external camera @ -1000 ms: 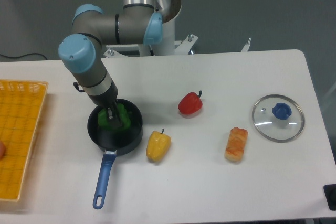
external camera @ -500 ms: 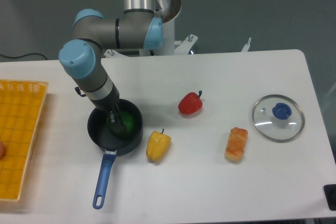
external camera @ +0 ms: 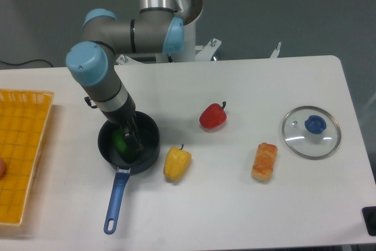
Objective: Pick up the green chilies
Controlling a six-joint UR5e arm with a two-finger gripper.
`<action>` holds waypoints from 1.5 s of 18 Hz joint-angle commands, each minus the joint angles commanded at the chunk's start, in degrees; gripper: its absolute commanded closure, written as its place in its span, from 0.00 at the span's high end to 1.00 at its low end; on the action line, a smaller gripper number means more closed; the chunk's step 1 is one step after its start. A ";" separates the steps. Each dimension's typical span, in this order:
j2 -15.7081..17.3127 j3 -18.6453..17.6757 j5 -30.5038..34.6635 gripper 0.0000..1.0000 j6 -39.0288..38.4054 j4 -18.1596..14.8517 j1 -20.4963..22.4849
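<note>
The green chilies (external camera: 121,141) are one dark-green bell pepper lying inside a black frying pan (external camera: 150,130) with a blue handle, at the left-middle of the table. My gripper (external camera: 131,140) is lowered into the pan, right over the pepper. Its dark fingers cover only the right part of the pepper, and the rest shows to their left. I cannot tell whether the jaws are closed on the pepper or just around it.
A yellow bell pepper (external camera: 177,163) lies just right of the pan. A red bell pepper (external camera: 212,116) lies further right, with a bread piece (external camera: 264,161) and a glass lid with a blue knob (external camera: 311,131) beyond. An orange basket (external camera: 20,151) stands at the left edge.
My gripper has moved slightly forward. It now covers more of the green pepper than before.
</note>
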 joint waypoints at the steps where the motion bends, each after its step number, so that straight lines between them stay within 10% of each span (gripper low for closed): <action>1: 0.27 0.00 0.09 1.00 -1.31 -0.09 0.18; 10: -0.96 2.81 -1.75 1.00 -11.61 0.53 11.94; 16: -3.77 4.83 -7.99 1.00 2.61 0.35 24.24; 27: -10.01 9.75 -10.72 1.00 7.82 -0.35 32.96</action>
